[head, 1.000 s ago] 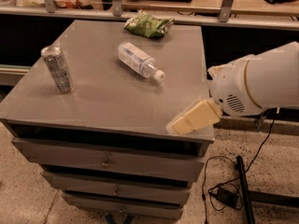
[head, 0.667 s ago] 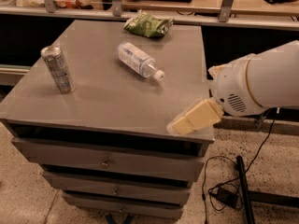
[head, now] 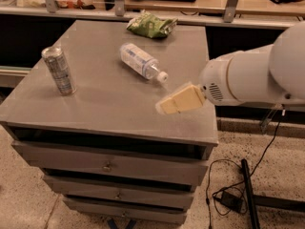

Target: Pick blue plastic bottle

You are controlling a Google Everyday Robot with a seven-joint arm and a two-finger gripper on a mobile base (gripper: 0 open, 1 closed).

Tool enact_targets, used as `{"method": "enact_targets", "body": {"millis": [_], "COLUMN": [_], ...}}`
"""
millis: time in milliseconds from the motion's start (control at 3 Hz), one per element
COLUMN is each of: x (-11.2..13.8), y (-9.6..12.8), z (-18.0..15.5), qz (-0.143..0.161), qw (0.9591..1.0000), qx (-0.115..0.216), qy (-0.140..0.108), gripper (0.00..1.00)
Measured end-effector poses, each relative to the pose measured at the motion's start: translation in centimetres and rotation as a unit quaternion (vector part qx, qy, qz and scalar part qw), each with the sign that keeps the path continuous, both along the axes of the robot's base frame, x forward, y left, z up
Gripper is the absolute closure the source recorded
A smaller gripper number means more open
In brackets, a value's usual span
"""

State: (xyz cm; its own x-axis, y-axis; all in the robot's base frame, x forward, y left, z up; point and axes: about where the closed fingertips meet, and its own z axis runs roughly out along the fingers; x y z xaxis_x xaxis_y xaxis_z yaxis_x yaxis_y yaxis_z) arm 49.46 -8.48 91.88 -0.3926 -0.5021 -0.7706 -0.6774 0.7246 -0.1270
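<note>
The blue plastic bottle lies on its side on the grey cabinet top, its white cap pointing toward the front right. It is clear with a white and pale-blue label. My gripper, with cream-coloured fingers, hangs over the cabinet's right front part, a short way in front of and to the right of the bottle's cap. It holds nothing. The white arm reaches in from the right edge.
A silver drink can stands upright at the cabinet's left. A green snack bag lies at the back edge. A railing and counter run behind. Cables and a black stand lie on the floor at the right.
The gripper has moved left and a little toward the back over the cabinet top, closer to the bottle's cap. The bottle, can and bag have not moved.
</note>
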Motion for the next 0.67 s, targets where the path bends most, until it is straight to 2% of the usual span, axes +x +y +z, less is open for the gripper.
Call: {"method": "enact_targets", "body": {"millis": [333, 667], "x": [4.1, 7.5], "y": [1.2, 3.3], "z": [0.2, -0.1], "qz": [-0.02, -0.005], "qw": [0.9989, 0.9977], "qx": [0.032, 0.053], "qy": [-0.029, -0.041], "gripper": [0.0, 0.0]}}
